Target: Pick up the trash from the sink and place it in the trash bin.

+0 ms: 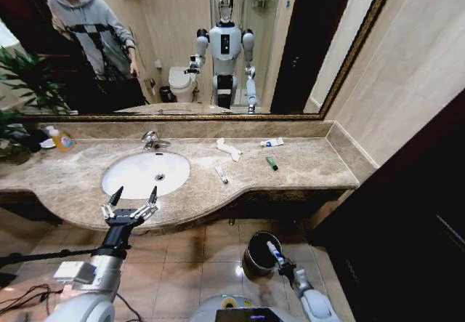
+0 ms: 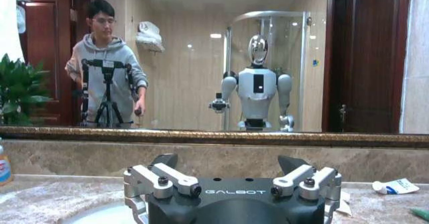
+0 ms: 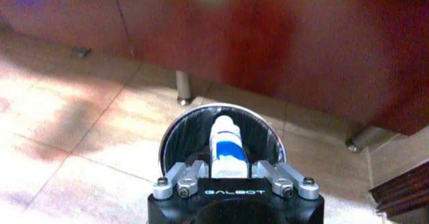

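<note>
The white oval sink (image 1: 138, 168) sits in the marble countertop (image 1: 305, 166). Trash lies on the counter to its right: a crumpled tissue (image 1: 229, 148), a white tube (image 1: 272, 142), a green tube (image 1: 271, 163) and a thin white stick (image 1: 221, 174). On the floor below stands the dark trash bin (image 1: 256, 258). My right gripper (image 1: 276, 253) is shut on a white tube with blue marks (image 3: 226, 146), held right above the trash bin's opening (image 3: 191, 136). My left gripper (image 1: 131, 200) stands open at the counter's front edge, before the sink, with nothing in it.
A bottle with amber liquid (image 1: 64, 142) stands at the counter's back left beside a plant (image 1: 18, 89). The chrome faucet (image 1: 152, 140) rises behind the basin. A dark wooden panel (image 1: 414, 213) closes the right side. Tiled floor (image 1: 189, 264) lies open left of the bin.
</note>
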You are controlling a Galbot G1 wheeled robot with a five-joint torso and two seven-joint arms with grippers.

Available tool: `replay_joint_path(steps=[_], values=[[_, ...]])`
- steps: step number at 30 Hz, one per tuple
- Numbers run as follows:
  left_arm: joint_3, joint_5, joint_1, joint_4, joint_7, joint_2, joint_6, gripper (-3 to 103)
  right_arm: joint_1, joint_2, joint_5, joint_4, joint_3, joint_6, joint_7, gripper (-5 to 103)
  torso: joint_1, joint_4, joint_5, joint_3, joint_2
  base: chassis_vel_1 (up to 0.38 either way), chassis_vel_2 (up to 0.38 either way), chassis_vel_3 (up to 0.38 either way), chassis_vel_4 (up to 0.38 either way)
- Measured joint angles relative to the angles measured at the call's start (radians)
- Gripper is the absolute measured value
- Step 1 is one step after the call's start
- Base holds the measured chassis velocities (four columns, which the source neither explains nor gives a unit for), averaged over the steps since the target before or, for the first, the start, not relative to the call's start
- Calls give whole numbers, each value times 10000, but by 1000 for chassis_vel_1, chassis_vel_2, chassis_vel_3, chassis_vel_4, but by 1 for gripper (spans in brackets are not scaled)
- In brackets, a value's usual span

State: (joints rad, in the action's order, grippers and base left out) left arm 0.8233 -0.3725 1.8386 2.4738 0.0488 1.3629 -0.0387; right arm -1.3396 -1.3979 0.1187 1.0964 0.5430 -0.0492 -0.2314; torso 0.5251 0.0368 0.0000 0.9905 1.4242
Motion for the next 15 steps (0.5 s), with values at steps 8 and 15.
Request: replay_joint_path(steps=[8, 15], values=[[0, 0, 0, 0, 0, 0, 0, 100, 575, -111, 189, -758, -184, -109, 12, 27, 0, 0, -1, 0, 0, 0, 0, 0, 0], [0, 1, 0, 0, 0, 0, 0, 100, 717, -101, 48, -728, -201, -159, 121, 53, 0, 0, -1, 0, 0, 0, 0, 0, 0]])
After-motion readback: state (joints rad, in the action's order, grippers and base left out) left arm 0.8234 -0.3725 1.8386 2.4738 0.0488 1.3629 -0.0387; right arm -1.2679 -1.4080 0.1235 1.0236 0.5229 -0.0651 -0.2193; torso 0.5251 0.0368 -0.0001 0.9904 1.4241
